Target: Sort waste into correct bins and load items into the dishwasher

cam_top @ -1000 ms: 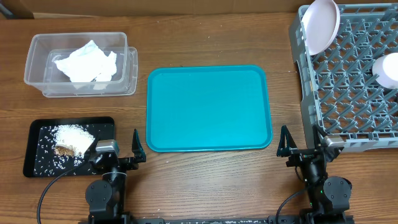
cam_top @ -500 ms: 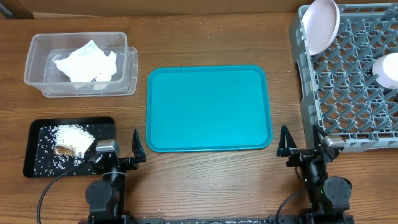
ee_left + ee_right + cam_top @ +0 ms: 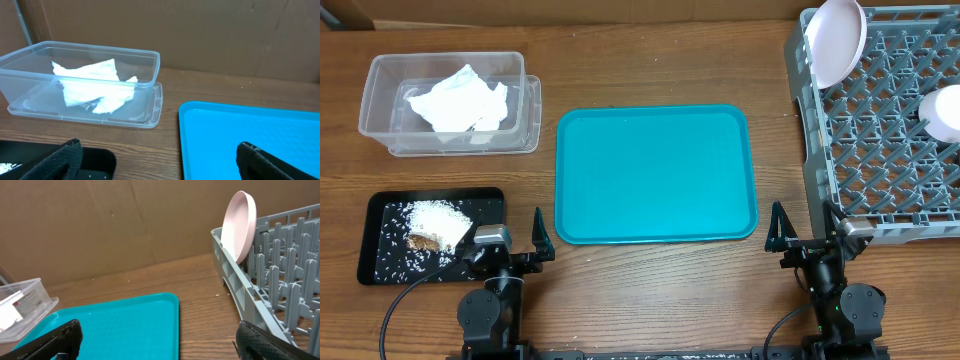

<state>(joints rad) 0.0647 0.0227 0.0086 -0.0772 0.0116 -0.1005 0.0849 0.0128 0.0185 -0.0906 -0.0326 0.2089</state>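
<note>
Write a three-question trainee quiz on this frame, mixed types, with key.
1. True or false: the napkin lies in the tub.
2. Where is the plate? A: lying in the tub. B: standing on edge in the rack. C: lying face down on top of the rack.
3. Fill in: the left gripper and the right gripper are both ____, holding nothing.

Key: 1 true; 2 B; 3 open.
</note>
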